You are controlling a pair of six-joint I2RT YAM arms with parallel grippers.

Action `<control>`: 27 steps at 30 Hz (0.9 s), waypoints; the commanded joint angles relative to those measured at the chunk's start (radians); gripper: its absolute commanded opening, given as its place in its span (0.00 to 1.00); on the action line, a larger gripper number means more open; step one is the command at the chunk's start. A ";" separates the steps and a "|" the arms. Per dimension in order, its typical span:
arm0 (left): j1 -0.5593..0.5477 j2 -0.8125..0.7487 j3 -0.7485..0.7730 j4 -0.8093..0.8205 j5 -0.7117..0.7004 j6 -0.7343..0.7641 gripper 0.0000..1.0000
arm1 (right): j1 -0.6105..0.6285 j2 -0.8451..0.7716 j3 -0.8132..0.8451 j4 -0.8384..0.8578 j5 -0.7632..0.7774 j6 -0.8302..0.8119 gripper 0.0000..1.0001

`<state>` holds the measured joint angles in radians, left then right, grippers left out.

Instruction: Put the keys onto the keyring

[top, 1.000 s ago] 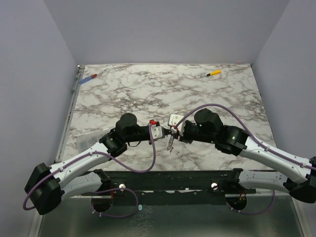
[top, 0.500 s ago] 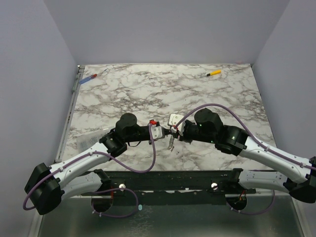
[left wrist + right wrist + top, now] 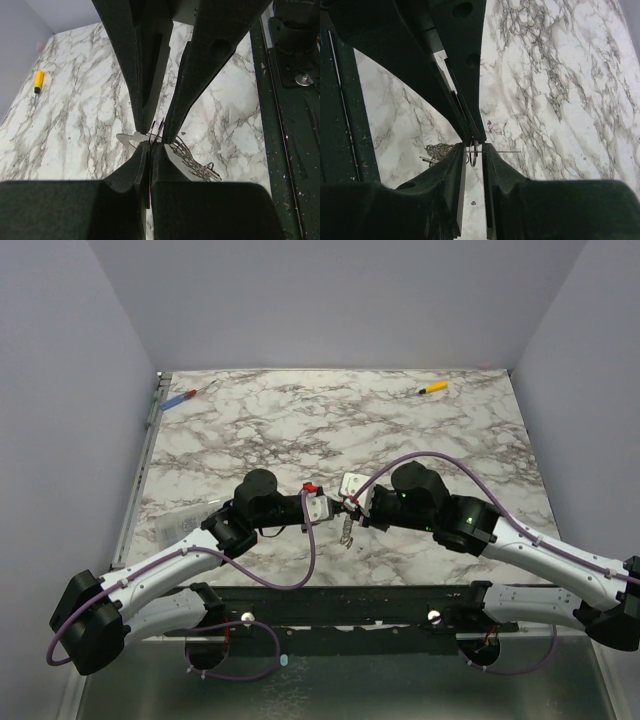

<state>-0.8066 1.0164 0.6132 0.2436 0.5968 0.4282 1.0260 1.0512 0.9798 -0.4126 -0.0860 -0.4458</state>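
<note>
My two grippers meet tip to tip above the front middle of the marble table [image 3: 300, 430]. My left gripper [image 3: 334, 508] [image 3: 150, 146] is shut on the keyring [image 3: 159, 131], a thin dark loop standing edge-on. The keys [image 3: 347, 531] hang from it: a flat silver piece [image 3: 129, 140] and a lacy silver cluster [image 3: 192, 161]. My right gripper [image 3: 351, 504] [image 3: 473, 151] has its jaws a narrow gap apart with the keyring [image 3: 474, 152] between them, close to its left finger. One key shows edge-on as a thin line [image 3: 506, 151].
A yellow-handled tool [image 3: 433, 389] [image 3: 38, 81] lies at the far right of the table. A blue-and-red tool [image 3: 180, 398] lies at the far left. A black rail [image 3: 350, 606] [image 3: 290, 125] runs along the near edge.
The right arm has barely moved. The keys hang in nearly the same place. The left arm has not visibly moved.
</note>
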 commanded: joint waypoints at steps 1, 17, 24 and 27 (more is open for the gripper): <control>-0.002 -0.015 0.031 0.014 0.013 0.013 0.00 | 0.002 0.010 -0.012 0.008 0.025 -0.004 0.24; -0.002 -0.062 0.004 0.042 0.016 0.032 0.27 | 0.002 -0.052 -0.035 0.069 0.037 -0.011 0.01; -0.002 -0.095 -0.016 0.084 0.030 0.023 0.38 | 0.002 -0.115 -0.034 0.088 0.025 -0.009 0.01; -0.001 -0.089 -0.019 0.089 0.052 0.022 0.37 | 0.002 -0.124 -0.035 0.086 0.017 -0.005 0.01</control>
<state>-0.8066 0.9276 0.6125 0.3054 0.6014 0.4488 1.0260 0.9478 0.9463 -0.3687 -0.0723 -0.4465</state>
